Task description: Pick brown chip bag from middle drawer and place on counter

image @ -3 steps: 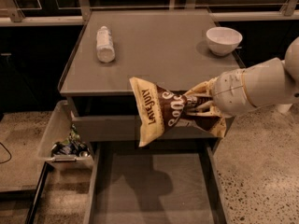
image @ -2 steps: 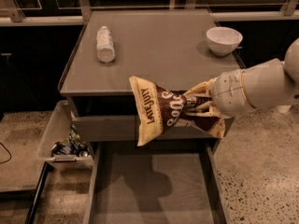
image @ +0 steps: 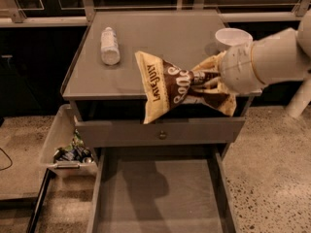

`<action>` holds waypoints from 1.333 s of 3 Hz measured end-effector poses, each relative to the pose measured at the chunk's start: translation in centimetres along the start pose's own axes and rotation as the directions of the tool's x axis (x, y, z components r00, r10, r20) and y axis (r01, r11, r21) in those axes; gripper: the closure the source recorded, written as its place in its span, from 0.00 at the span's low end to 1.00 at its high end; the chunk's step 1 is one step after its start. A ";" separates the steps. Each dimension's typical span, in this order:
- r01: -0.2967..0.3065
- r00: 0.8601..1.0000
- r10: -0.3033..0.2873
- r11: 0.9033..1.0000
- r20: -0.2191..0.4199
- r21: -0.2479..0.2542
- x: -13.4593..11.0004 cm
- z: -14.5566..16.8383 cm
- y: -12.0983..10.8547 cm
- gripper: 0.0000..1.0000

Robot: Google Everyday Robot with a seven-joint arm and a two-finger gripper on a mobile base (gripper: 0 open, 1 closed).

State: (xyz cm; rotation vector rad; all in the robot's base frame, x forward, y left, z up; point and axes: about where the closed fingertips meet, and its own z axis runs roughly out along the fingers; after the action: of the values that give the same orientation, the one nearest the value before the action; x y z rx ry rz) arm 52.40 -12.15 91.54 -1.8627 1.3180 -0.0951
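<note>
Brown crinkly chip bag, cream ends, pinched at waist — gripper clamped on it above counter front edge.

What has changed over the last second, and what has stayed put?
The tool, clamped on the chip bag at its pinched middle, has lifted it upward. The bag was mostly below the front edge of the counter and is now mostly above it in the picture. Nothing was newly grasped or released. The open drawer, bottle, bowl and side bin have not moved.
</note>
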 end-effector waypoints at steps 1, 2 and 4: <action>0.032 0.999 -0.030 0.998 -0.040 0.046 1.3 0.2 -5.3 1.00; 0.040 0.999 -0.037 0.994 -0.039 0.097 3.3 1.5 -9.8 1.00; -0.015 1.000 0.012 0.989 0.020 0.148 7.6 5.7 -14.2 1.00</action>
State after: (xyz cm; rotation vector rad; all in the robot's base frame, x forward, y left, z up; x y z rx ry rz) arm 69.21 -13.49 94.24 -1.7253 1.2755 -0.1629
